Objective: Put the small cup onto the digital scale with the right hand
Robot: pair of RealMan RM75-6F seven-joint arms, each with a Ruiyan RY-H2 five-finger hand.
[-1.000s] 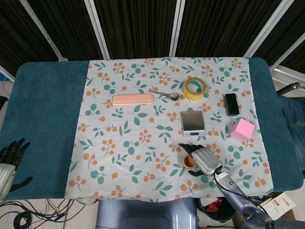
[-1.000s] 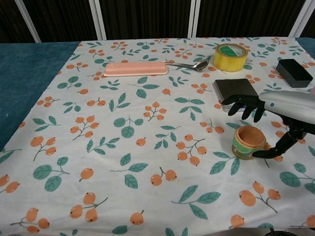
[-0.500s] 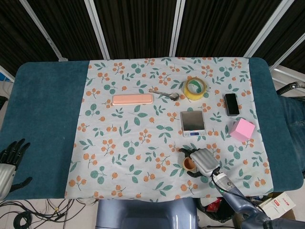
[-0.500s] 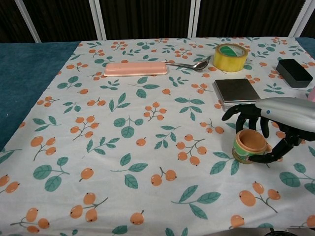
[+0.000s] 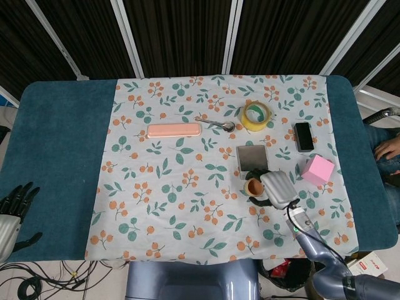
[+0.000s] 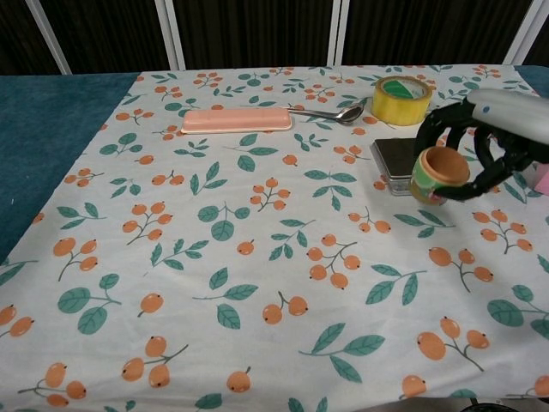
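My right hand [image 5: 275,189] [image 6: 480,146] holds the small terracotta cup [image 5: 253,186] [image 6: 436,172] off the cloth, its fingers wrapped around the cup's side. The cup hangs just over the near edge of the silver digital scale [image 5: 251,157] [image 6: 397,158], tilted slightly toward me. Part of the scale's front is hidden behind the cup and hand. My left hand [image 5: 10,211] hovers open above the table's near left corner, far from everything.
A yellow tape roll [image 5: 256,115] and a spoon [image 5: 215,124] lie behind the scale. A black box [image 5: 304,135] and a pink cube [image 5: 318,170] sit to the right of it. A peach-coloured case [image 5: 174,130] lies at the left on the floral cloth [image 5: 162,187].
My right hand closed around the cup, lifted it from the cloth and carried it away from me to the scale's near edge. The left hand stayed put.
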